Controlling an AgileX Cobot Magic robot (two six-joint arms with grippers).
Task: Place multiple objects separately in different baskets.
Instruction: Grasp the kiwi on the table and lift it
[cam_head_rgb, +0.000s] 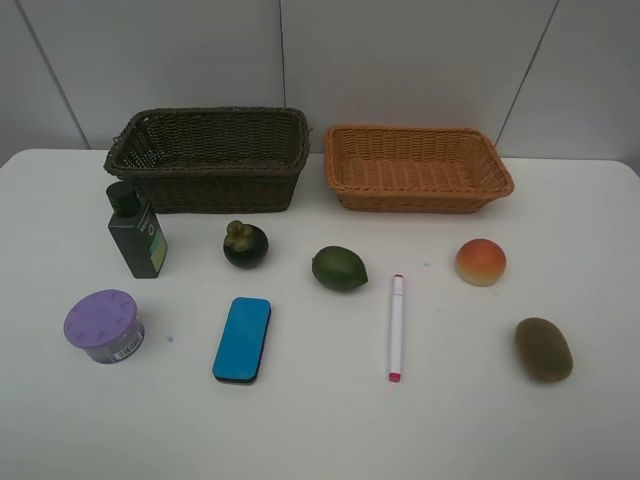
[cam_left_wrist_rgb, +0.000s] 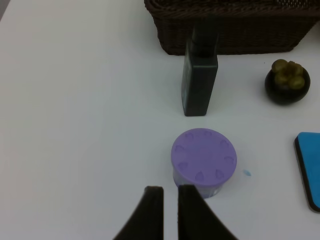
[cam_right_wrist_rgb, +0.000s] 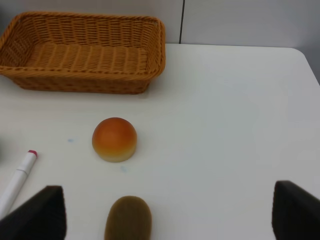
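On the white table lie a dark green bottle, a mangosteen, a green oval fruit, a peach, a kiwi, a white marker, a blue eraser and a purple-lidded tub. Behind them stand a dark brown basket and an orange-tan basket, both empty. Neither arm shows in the high view. My left gripper is shut, well above the table, holding nothing. My right gripper stands wide open, high above the table, with the kiwi ahead of its fingers and the peach beyond.
The bottle stands upright close in front of the dark basket. The mangosteen and eraser lie to the tub's side. The marker lies to the right of the eraser; the orange-tan basket is farther back.
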